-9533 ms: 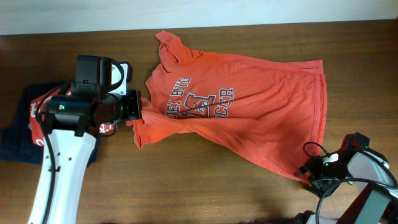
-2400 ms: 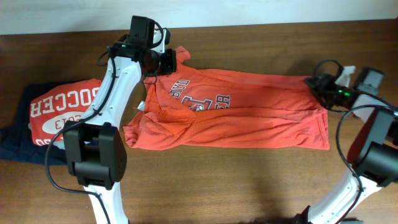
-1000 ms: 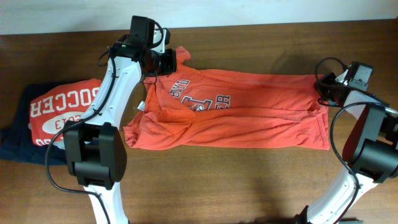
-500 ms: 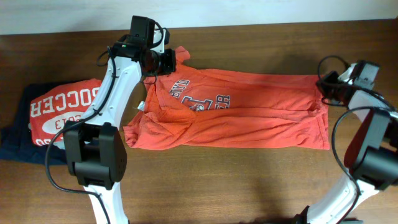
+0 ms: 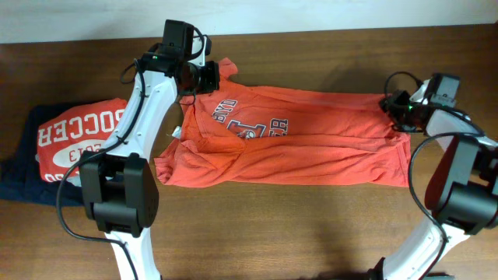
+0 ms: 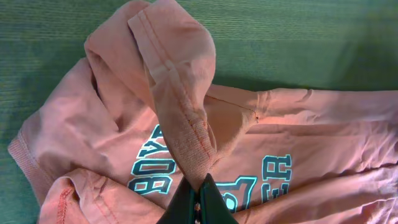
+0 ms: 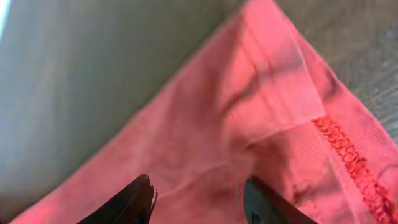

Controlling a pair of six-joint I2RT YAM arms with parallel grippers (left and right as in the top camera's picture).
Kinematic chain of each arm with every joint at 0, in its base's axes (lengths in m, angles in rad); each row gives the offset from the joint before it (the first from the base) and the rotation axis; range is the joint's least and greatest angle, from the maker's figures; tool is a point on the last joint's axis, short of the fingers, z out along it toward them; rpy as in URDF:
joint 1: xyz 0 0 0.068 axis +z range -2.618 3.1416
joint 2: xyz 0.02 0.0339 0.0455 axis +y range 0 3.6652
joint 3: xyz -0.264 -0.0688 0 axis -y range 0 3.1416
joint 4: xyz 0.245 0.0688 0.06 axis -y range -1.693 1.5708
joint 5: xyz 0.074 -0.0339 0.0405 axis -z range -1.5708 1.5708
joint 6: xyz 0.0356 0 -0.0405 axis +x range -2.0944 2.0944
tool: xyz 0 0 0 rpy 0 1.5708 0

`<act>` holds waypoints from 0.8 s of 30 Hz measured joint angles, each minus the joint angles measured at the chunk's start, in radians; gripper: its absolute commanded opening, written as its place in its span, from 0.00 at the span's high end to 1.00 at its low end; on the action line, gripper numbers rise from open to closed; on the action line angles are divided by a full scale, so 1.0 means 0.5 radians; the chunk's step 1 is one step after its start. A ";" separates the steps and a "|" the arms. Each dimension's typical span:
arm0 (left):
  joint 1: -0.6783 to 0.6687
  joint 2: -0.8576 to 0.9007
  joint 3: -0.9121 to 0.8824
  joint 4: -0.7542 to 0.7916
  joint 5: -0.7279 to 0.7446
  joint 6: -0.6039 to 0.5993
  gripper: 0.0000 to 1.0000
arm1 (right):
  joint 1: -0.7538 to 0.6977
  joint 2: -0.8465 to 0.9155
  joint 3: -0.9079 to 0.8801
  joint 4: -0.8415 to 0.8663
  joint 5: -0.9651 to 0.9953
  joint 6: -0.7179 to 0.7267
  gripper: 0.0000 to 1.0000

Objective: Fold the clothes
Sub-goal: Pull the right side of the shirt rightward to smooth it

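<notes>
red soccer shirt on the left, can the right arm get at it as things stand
Probably not. The red SOCCER shirt lies at the far left, while the right gripper sits open at the far right; the spread orange T-shirt and the left arm lie between.

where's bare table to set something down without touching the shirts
Widest bare table: the front strip below the orange T-shirt, between the left arm and right arm. A narrower strip runs behind it. Crowded: the left end, with the red soccer shirt on a navy garment.
</notes>
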 measured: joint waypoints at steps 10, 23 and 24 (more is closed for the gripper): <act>-0.007 0.000 0.000 0.000 0.000 0.000 0.99 | 0.002 0.059 0.000 0.196 0.057 0.107 0.56; -0.010 0.000 0.000 -0.002 0.000 0.000 0.99 | 0.000 0.099 0.000 0.282 0.054 0.110 0.83; -0.010 0.000 0.000 -0.002 0.000 0.000 0.99 | 0.000 0.099 0.000 0.266 0.066 0.115 0.87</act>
